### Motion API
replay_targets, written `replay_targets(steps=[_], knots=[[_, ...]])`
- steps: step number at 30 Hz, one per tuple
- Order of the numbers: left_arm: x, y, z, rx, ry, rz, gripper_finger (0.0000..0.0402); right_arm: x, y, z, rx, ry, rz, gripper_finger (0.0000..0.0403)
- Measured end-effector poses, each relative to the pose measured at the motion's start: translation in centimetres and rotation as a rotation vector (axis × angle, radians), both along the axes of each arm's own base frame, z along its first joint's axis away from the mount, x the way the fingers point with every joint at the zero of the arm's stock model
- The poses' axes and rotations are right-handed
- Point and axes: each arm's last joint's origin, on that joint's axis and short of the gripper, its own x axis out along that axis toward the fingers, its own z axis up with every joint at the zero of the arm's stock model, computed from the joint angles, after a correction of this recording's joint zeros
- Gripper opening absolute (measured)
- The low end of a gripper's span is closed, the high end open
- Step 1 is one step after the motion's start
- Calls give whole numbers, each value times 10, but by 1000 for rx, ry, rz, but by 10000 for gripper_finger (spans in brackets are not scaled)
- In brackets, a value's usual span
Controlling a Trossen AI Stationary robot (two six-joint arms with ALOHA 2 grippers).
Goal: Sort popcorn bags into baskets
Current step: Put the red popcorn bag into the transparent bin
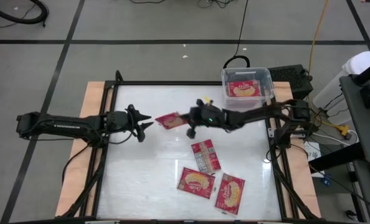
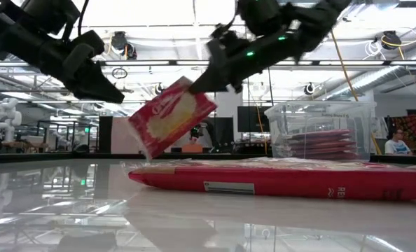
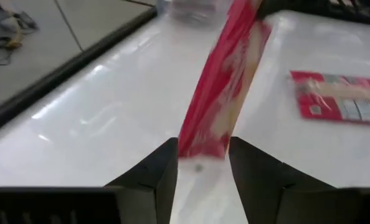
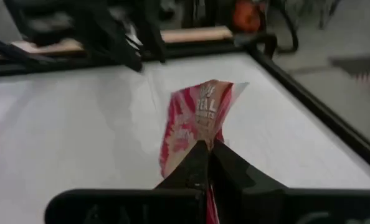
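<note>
A flat red rectangular popcorn packet with a cream popcorn picture hangs tilted above the glossy white tabletop, pinched at one edge by the right gripper, its fingers closed tight. The left gripper waits just beside it, fingers parted and holding nothing.

From table height, the nearest popcorn bag runs off the right edge, and the clear basket hides behind it at its base.
</note>
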Motion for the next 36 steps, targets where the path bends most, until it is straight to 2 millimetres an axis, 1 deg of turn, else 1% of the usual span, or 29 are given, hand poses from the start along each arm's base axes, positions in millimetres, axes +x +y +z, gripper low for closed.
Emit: replay_targets(steps=[3, 7, 10, 12, 14, 16, 18, 22, 29, 33, 36], knots=[[0, -2, -8, -38, -3, -54, 171, -17, 16, -9, -10, -76, 39, 0], [1, -5, -20, -64, -48, -89, 219, -33, 29, -22, -17, -160, 55, 0], [2, -10, -29, -81, -103, -119, 257, -37, 35, -26, -16, -170, 34, 0], [3, -14, -31, -106, -162, -158, 277, -38, 37, -27, -17, -157, 26, 0], [3, -17, -34, -112, -200, -188, 291, -38, 39, -28, -17, -154, 31, 0], [5, -20, -35, -102, -222, -208, 297, -38, 40, -28, -19, -154, 35, 0], [7, -21, -37, -80, -210, -222, 294, -38, 40, -28, -19, -155, 36, 0], [11, -21, -47, -66, -161, -228, 271, -38, 40, -27, -11, -159, 33, 0], [21, -19, -56, -69, -165, -216, 226, -38, 40, -28, -5, -157, 32, 0], [24, -14, -61, -53, -168, -170, 206, -38, 40, -28, -5, -157, 36, 0], [27, -11, -63, -43, -176, -192, 189, -38, 40, -28, -6, -157, 37, 0]])
